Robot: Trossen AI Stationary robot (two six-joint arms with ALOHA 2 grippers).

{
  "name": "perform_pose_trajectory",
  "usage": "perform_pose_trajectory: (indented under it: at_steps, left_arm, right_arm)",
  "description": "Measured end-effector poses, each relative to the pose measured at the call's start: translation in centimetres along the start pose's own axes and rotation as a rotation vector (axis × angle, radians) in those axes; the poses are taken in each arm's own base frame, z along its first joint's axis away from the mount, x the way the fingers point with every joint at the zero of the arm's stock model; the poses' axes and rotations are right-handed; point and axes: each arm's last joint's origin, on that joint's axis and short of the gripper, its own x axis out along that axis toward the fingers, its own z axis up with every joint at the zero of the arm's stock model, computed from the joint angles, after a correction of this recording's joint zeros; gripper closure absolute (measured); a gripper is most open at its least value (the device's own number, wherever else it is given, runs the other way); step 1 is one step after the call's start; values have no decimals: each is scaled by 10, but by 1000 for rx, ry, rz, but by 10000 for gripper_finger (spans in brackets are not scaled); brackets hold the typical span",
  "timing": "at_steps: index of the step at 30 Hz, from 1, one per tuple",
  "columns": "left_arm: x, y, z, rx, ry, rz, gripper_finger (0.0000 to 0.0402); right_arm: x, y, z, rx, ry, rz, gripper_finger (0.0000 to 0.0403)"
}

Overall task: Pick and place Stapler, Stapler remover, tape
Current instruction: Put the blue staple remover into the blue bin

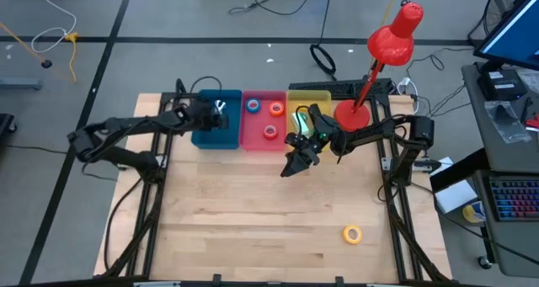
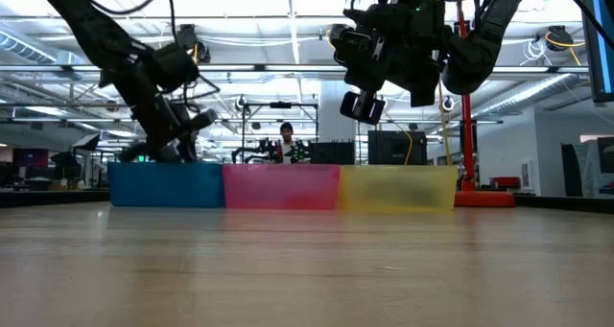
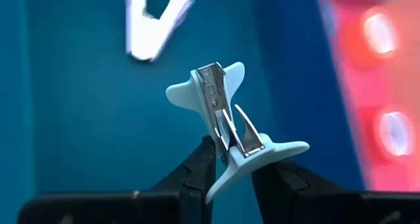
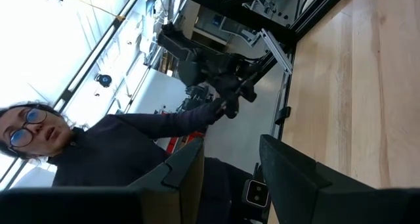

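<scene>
My left gripper hangs over the blue bin, shut on a pale stapler remover with metal claws. A second white thing lies blurred on that bin's floor. The pink bin holds a blue tape roll, an orange one and a red one. A yellow tape roll lies flat on the table, near right. My right gripper hovers open over mid-table with nothing between its fingers. The stapler I cannot make out. My left gripper pinches the stapler remover between its two fingers, at the end beside its lower pale wing. The fingers slant down from above. The remover sticks out past the fingertips, its other wing farthest out, clear of the bin floor.
Blue, pink and yellow bins stand in a row at the table's far edge. A pale green thing shows in the yellow bin, partly behind my right arm. A red desk lamp stands at the far right. A person is beyond the table.
</scene>
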Motion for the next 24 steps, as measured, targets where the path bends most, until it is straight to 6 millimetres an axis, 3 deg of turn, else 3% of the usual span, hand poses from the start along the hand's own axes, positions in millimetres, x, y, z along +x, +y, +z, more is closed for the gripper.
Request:
perform_pose_trajectory:
  at_steps: [7,24]
  left_arm:
    - [13,10,0,-39,88,4,317]
    - [13,8,2,8,128,-80,316]
  right_arm:
    - [0,0,0,-1,0,0,261]
    - [0,0,0,-19,1,1,261]
